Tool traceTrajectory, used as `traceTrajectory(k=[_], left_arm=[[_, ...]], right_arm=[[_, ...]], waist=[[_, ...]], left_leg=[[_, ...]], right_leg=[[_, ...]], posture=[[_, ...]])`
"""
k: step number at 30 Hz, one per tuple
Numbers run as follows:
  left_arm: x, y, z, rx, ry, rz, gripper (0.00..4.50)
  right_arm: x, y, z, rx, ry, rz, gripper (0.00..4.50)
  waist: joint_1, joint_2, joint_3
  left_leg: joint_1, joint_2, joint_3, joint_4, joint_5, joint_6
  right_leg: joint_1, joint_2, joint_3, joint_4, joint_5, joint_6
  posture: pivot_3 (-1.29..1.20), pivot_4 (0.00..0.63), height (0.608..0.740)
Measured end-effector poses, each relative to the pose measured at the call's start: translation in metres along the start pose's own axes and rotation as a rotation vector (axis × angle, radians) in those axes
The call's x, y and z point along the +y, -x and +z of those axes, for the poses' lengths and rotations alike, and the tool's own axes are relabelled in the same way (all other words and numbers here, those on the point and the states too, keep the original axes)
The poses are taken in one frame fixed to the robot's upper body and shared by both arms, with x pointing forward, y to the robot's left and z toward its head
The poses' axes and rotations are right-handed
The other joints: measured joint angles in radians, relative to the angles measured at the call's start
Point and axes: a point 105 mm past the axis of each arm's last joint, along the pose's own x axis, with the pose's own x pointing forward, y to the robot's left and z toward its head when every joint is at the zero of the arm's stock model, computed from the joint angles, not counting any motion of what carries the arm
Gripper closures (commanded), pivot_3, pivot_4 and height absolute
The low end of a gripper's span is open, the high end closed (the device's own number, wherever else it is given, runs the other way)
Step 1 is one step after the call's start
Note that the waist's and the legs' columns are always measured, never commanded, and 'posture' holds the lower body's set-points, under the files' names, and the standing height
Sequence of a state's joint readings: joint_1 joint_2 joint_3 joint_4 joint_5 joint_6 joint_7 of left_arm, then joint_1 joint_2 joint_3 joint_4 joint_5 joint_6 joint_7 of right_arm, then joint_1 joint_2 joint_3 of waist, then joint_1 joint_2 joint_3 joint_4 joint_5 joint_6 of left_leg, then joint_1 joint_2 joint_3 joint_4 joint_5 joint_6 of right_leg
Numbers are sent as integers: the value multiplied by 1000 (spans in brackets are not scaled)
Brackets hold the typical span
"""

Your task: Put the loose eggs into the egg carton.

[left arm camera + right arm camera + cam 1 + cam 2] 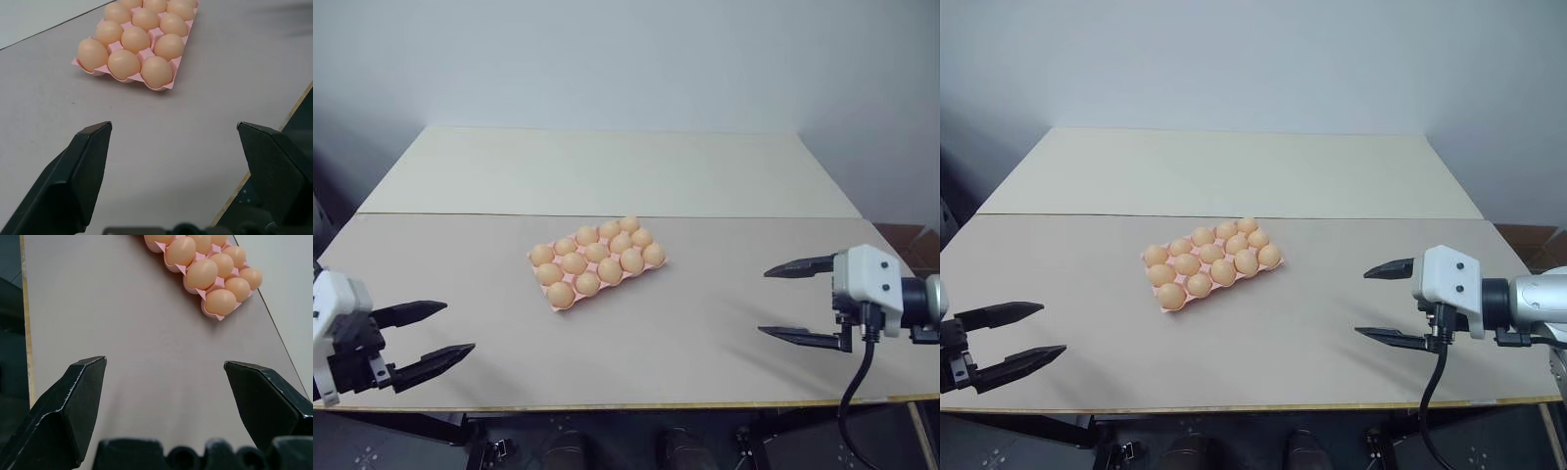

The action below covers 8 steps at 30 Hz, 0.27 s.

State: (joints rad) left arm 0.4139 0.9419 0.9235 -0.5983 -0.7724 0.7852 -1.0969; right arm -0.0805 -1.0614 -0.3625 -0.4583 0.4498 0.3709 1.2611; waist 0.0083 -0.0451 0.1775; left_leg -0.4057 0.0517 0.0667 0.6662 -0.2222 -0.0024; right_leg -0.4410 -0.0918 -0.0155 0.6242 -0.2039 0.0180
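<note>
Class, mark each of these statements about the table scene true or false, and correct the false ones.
1. Every cup of the egg carton that can be seen holds an egg. True.
2. The left gripper is shut on an egg. False: its jaws are open and empty.
3. Loose eggs lie on the table beside the carton. False: the eggs all sit in the carton.
4. The right gripper stands open, apart from the carton. True.
5. The carton is blue. False: it is pink.
</note>
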Motion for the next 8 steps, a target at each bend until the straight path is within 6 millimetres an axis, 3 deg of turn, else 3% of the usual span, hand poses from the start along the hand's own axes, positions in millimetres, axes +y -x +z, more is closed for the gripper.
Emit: traceTrajectory(k=[8], left_arm=[[0, -1, 1, 15, 16, -10, 38]], right_arm=[[1, -1, -3, 13, 5, -2, 0]], waist=[[2, 0, 0]], left_leg=[[0, 0, 0, 0, 0, 0]], right_leg=[[0, 0, 0, 0, 0, 0]], posture=[[0, 150, 740]])
